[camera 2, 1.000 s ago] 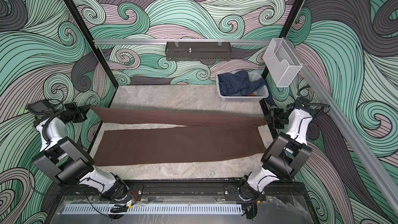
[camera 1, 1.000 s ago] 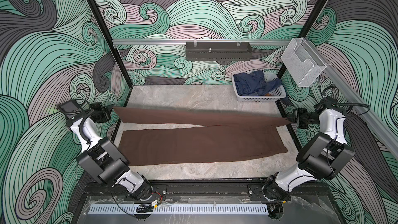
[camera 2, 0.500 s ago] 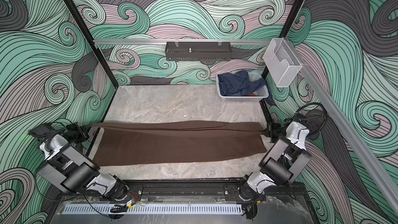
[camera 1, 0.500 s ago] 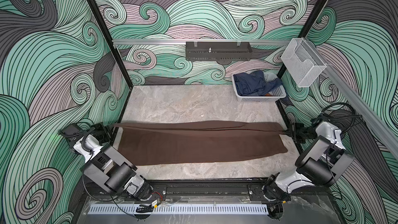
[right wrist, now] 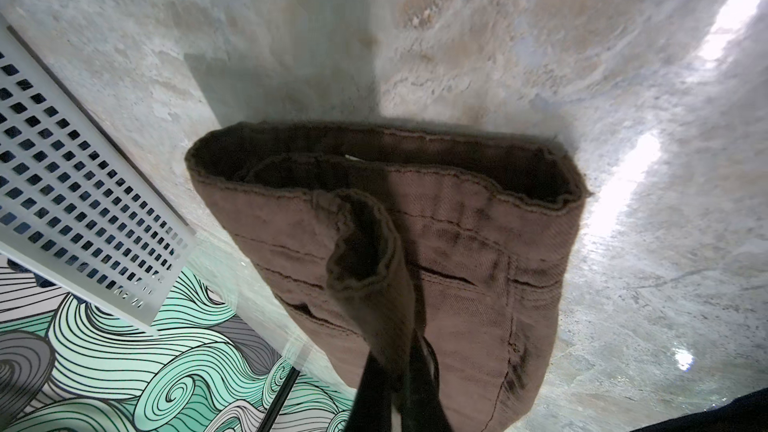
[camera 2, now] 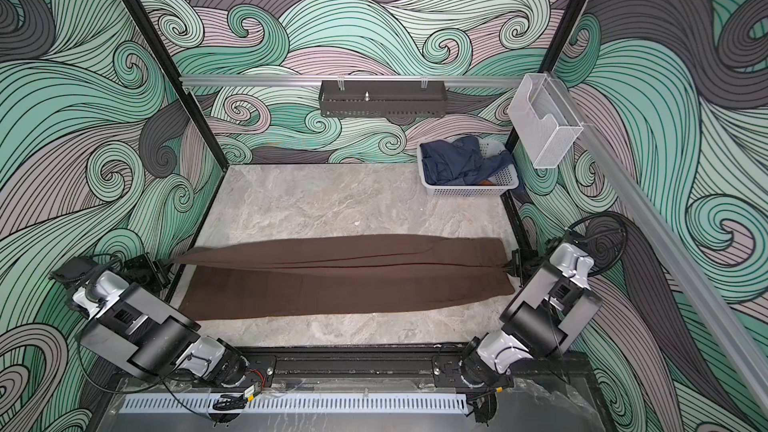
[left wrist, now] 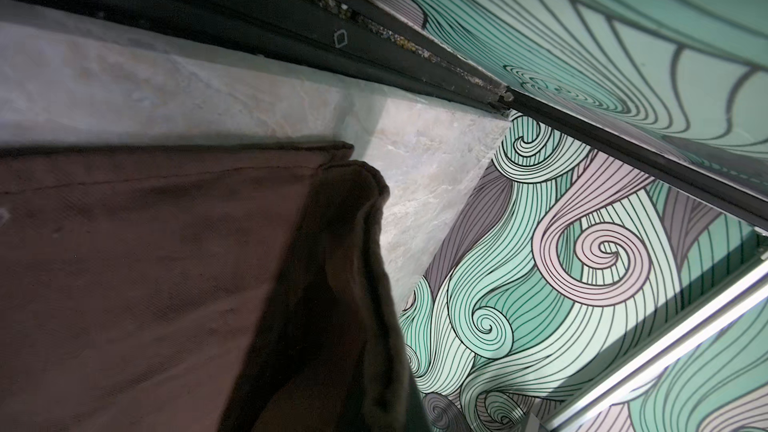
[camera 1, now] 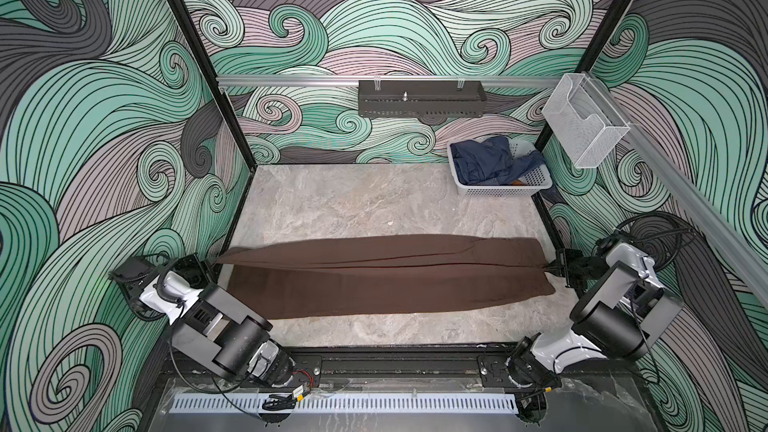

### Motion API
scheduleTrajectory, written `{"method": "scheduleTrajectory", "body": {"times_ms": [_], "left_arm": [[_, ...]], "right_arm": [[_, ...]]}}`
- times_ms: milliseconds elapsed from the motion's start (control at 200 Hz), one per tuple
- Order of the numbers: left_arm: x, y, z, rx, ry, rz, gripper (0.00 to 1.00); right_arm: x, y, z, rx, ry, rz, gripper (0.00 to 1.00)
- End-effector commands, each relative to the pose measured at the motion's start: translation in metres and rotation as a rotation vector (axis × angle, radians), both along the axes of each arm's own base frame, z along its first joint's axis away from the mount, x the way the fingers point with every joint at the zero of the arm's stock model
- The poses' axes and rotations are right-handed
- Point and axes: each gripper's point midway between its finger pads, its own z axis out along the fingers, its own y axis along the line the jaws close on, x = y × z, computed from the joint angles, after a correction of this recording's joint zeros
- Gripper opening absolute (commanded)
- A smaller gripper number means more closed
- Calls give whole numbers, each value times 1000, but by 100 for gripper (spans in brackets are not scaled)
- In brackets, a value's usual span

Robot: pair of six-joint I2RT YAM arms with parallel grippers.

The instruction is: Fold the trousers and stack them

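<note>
The dark brown trousers (camera 1: 386,276) (camera 2: 345,276) lie lengthwise across the front half of the marble table, one leg laid over the other, its upper edge still slightly raised. My left gripper (camera 1: 208,261) (camera 2: 164,261) is shut on the hem end at the table's left edge. In the left wrist view the held cloth (left wrist: 332,305) hides the fingers. My right gripper (camera 1: 555,268) (camera 2: 509,266) is shut on the waistband at the right edge. The right wrist view shows the black fingers (right wrist: 374,392) pinching a fold of the trousers (right wrist: 478,222).
A white perforated basket (camera 1: 498,192) (right wrist: 83,184) holding navy denim garments (camera 1: 486,160) stands at the back right corner. A black tray (camera 1: 419,99) hangs on the rear rail. A white wire holder (camera 1: 584,126) hangs on the right post. Black frame posts border the table.
Both grippers have carried the far trouser leg toward the front and down onto the near leg. Both arms have drawn back and lowered; the grips have not changed.
</note>
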Motion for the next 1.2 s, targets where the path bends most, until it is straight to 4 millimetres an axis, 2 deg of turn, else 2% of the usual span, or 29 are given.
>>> {"method": "scheduleTrajectory", "body": {"times_ms": [0, 215, 510, 936, 1196], "left_arm": [[-12, 5, 6, 60, 38, 22, 0], [-22, -6, 17, 76, 62, 36, 0], [-42, -15, 20, 85, 123, 74, 0], [-61, -12, -12, 95, 220, 88, 0], [-62, -8, -35, 82, 251, 80, 0]], "right_arm": [[-7, -6, 8, -45, 16, -7, 0], [-14, -7, 27, -80, 32, -9, 0], [-26, -8, 15, -89, 91, -13, 0], [-39, -11, -16, -86, 196, 10, 0], [-41, -6, -33, -67, 213, 12, 0]]}}
